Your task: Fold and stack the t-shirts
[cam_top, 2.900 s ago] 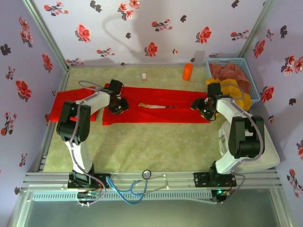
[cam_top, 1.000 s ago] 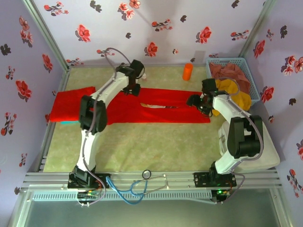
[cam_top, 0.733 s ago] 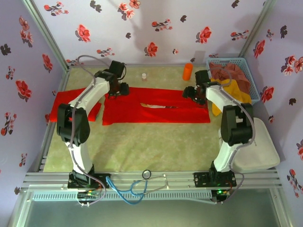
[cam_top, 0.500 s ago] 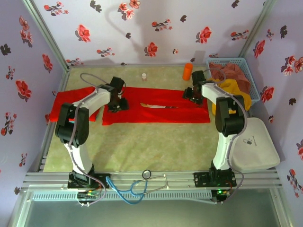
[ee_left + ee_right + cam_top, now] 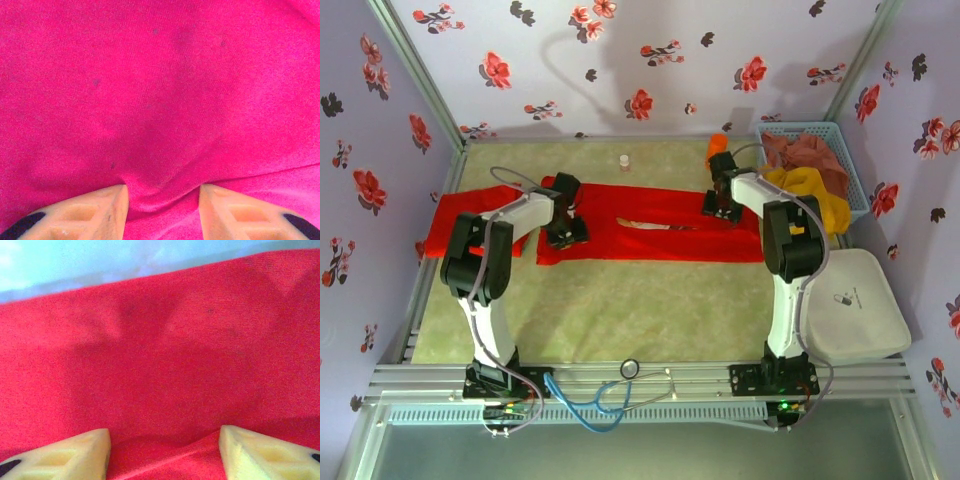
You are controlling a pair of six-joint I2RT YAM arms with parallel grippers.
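Observation:
A bright red t-shirt [image 5: 650, 240], folded into a long strip with its small chest picture [image 5: 652, 225] face up, lies across the middle of the table. A second red t-shirt [image 5: 470, 220] lies at the left edge. My left gripper [image 5: 565, 232] presses down on the strip's left end. In the left wrist view it [image 5: 162, 200] is open, with a ridge of red cloth [image 5: 160, 100] bulging between the fingers. My right gripper [image 5: 720, 205] rests on the strip's far right part. Its wrist view shows it [image 5: 165, 445] open over a cloth fold [image 5: 165, 370].
An orange cup [image 5: 717, 146] stands just behind the right gripper, and a small white bottle [image 5: 624, 161] stands at the back. A blue basket [image 5: 848, 150] at the back right holds brown and yellow clothes. A white box [image 5: 855, 315] lies at the right and a blue stethoscope [image 5: 605, 400] at the front rail.
The left gripper came back from the shirt's far edge to its left end. The right gripper slid left along the far edge, away from the basket. The shirt has stayed flat.

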